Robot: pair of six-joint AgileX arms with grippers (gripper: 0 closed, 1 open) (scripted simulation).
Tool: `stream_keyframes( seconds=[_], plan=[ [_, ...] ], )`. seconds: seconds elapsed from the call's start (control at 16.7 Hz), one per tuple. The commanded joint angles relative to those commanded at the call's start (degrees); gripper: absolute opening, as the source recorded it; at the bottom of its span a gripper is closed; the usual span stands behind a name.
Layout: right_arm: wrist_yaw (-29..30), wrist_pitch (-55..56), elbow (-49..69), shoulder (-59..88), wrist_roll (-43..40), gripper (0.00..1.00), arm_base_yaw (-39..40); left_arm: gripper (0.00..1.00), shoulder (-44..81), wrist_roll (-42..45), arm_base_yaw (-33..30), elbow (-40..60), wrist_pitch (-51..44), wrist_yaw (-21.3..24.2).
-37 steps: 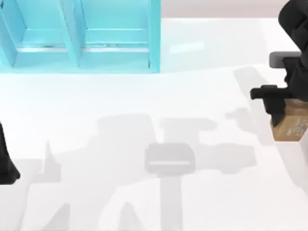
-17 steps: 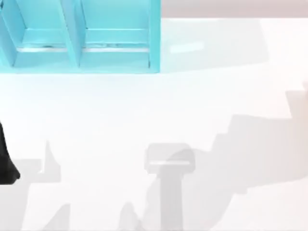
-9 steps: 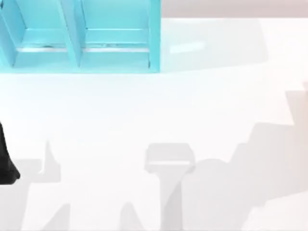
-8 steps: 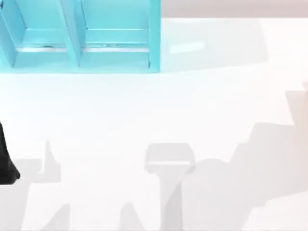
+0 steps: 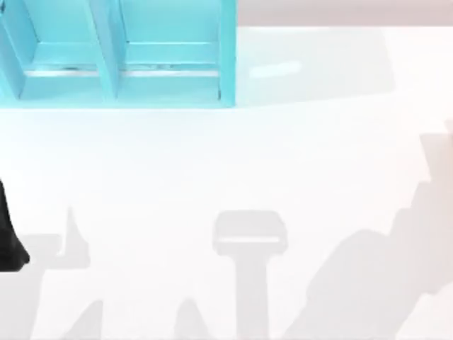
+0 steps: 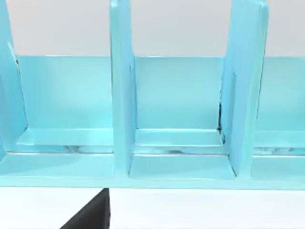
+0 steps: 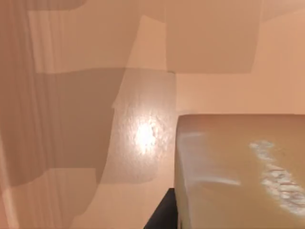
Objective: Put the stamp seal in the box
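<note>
The box (image 5: 228,49) is a cyan open case with upright dividers at the table's far left; the left wrist view looks into its compartments (image 6: 121,95). The stamp seal (image 7: 238,176), a tan block with pale markings on one face, sits close up in the right wrist view, raised above the table. A dark finger (image 7: 162,217) of my right gripper lies against its side, so that gripper is shut on it. My left arm (image 5: 8,237) rests at the table's left edge, and a dark part of its gripper (image 6: 90,215) shows in front of the box.
The white tabletop (image 5: 233,163) stretches from the box to the right edge, with only arm shadows on it, the largest at the lower right (image 5: 368,283). The box's compartments hold nothing.
My right gripper and the stamp seal have gone out of the top view past its right edge. The arm's shadow has slid toward the lower right. The left arm has not moved.
</note>
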State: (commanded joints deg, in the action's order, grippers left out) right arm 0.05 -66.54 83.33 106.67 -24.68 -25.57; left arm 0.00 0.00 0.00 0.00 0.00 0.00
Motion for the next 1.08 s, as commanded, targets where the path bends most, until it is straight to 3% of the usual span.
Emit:
stream_keyframes(
  seconds=[0.24,1.02,1.08],
  plan=[
    [0.0,0.48,-0.46,-0.01,-0.02,0.0,0.03,1.0,0.0,0.0,0.0,0.0,0.0,0.0],
    [0.0,0.48,-0.46,-0.01,-0.02,0.98,0.03,1.0,0.0,0.0,0.0,0.0,0.0,0.0],
    [0.0,0.48,-0.46,-0.01,-0.02,1.0,0.03,1.0,0.0,0.0,0.0,0.0,0.0,0.0]
  ],
)
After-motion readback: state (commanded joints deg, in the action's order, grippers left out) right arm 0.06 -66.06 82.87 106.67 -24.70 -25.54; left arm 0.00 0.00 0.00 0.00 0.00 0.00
